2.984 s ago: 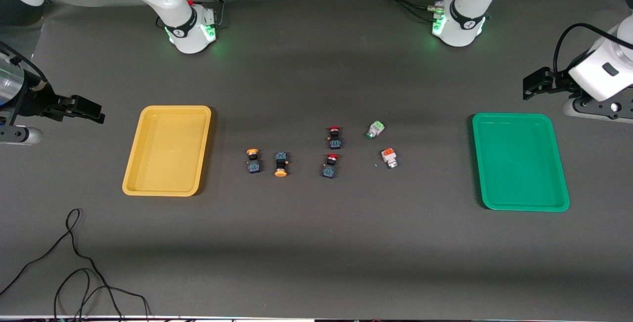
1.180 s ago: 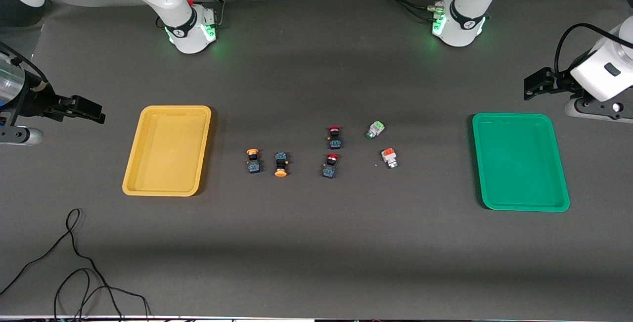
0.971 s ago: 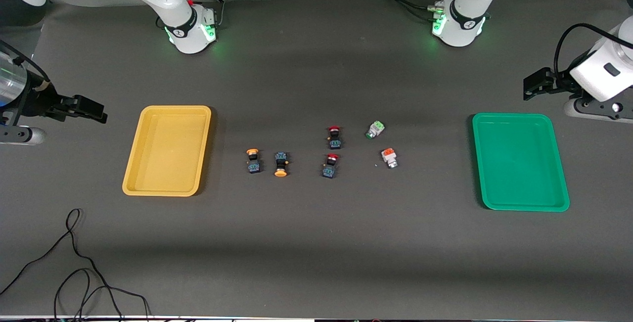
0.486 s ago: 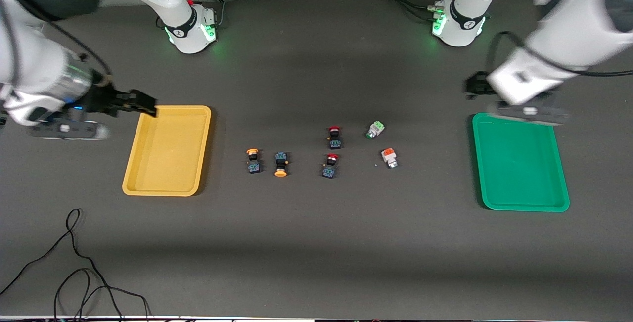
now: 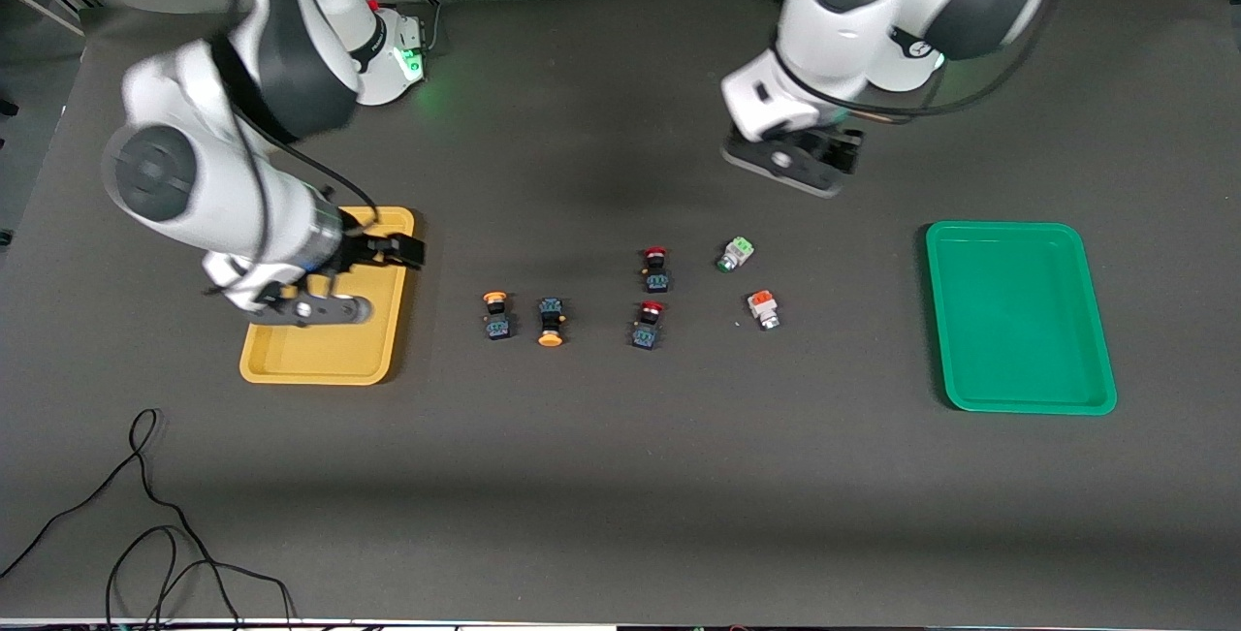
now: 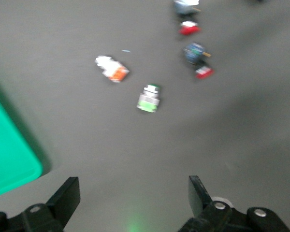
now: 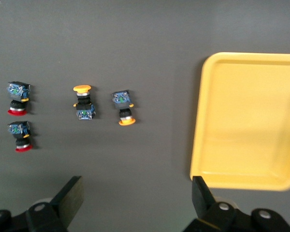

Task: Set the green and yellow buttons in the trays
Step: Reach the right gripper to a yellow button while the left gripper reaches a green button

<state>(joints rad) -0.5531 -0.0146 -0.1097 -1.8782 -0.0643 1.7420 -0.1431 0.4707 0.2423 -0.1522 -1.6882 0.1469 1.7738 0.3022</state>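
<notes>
Two yellow buttons (image 5: 495,313) (image 5: 551,323) lie side by side on the dark mat between the yellow tray (image 5: 320,374) and the red ones. The right wrist view shows that yellow pair (image 7: 83,102) (image 7: 123,107) and the yellow tray (image 7: 251,121). The green button (image 5: 737,253) lies toward the green tray (image 5: 1018,316). My right gripper (image 5: 397,251) hangs open and empty over the yellow tray's rim beside the buttons. My left gripper (image 6: 133,186) hangs open and empty over bare mat, with the green button (image 6: 148,98) lying ahead of it.
Two red-capped buttons (image 5: 656,268) (image 5: 647,324) and an orange-topped white one (image 5: 763,309) lie between the yellow pair and the green tray. A black cable (image 5: 145,515) loops on the mat near the front camera at the right arm's end.
Both arms have swung in from the table's ends: the right gripper to above the yellow tray, the left to above the mat by the green button. Buttons and trays have not moved.
</notes>
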